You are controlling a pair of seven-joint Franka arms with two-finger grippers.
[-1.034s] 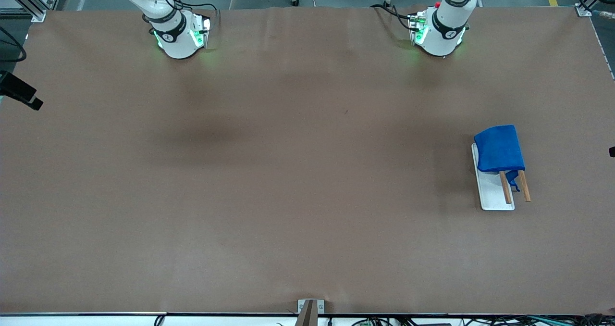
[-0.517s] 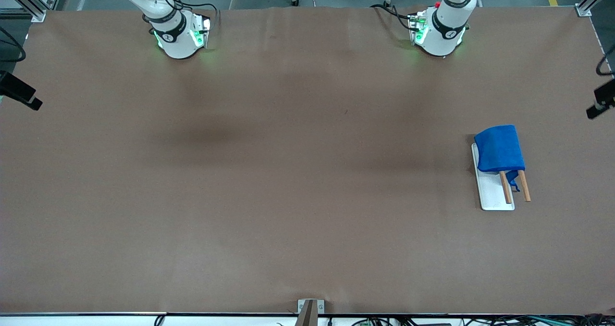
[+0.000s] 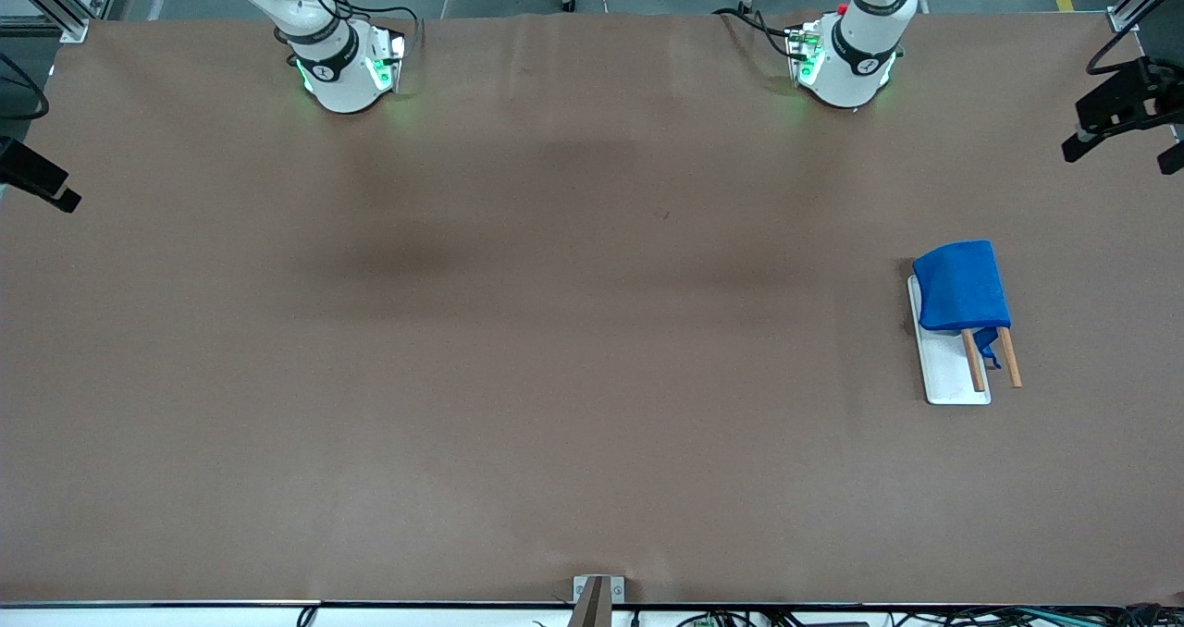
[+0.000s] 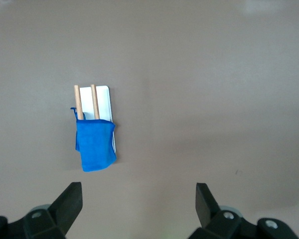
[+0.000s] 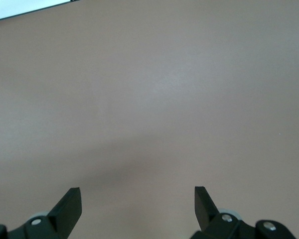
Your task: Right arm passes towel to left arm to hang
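Note:
The bright blue towel [image 3: 960, 287] hangs folded over two wooden rods [image 3: 971, 361] of a small rack with a white base [image 3: 948, 377], toward the left arm's end of the table. In the left wrist view the towel [image 4: 94, 147] drapes over the rods [image 4: 94, 101] well below the camera. My left gripper [image 4: 138, 199] is open and empty, high over the table edge at its own end [image 3: 1119, 146]. My right gripper [image 5: 137, 201] is open and empty over bare table at the right arm's end, with only a black part of it [image 3: 42, 183] showing in the front view.
The brown table surface [image 3: 555, 331] spreads wide between the two arm bases [image 3: 347, 72] [image 3: 846, 63]. A small metal bracket [image 3: 597, 595] sits at the table edge nearest the front camera. Aluminium frame posts stand at the table's corners by the bases.
The left gripper has swung along the table's end toward its own base, coming further into the front view. The towel, the rack and the right gripper have not moved.

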